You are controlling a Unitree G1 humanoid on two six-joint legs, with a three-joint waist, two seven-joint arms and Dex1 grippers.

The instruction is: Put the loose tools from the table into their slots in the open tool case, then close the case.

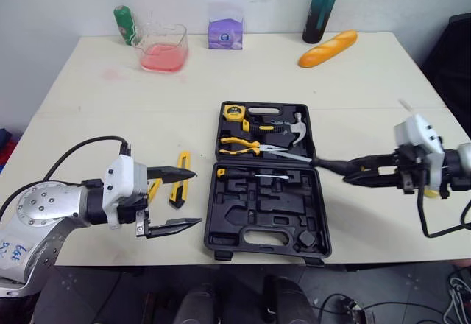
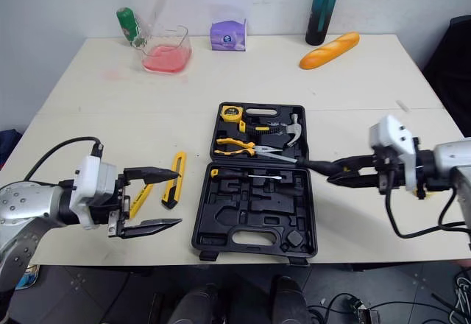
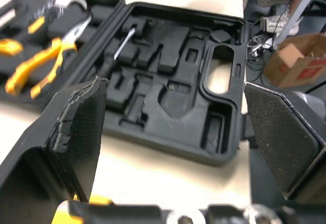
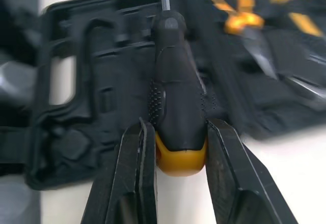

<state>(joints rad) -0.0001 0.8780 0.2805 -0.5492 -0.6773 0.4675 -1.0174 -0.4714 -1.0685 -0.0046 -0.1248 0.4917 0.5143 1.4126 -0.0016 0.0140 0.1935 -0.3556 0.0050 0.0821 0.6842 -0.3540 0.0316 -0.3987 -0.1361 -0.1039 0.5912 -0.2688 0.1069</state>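
Note:
The black tool case (image 1: 266,244) lies open in the middle of the table. Its far half holds a tape measure (image 1: 234,112), a hammer (image 1: 297,128) and yellow-handled pliers (image 1: 243,145). A screwdriver (image 1: 250,174) rests in the near half. My right gripper (image 1: 357,171) is shut on a black-handled screwdriver (image 4: 175,96) with a yellow end cap, its shaft reaching over the case's right side. A yellow utility knife (image 1: 180,179) and another yellow tool (image 1: 153,189) lie left of the case. My left gripper (image 1: 197,197) hangs open just beside the knife, holding nothing.
Along the far edge stand a green bottle (image 1: 125,23), a clear container of pink liquid (image 1: 162,48), a purple box (image 1: 225,28), a teal bottle (image 1: 322,7) and a bread loaf (image 1: 327,48). The case's near rim sits close to the table's front edge.

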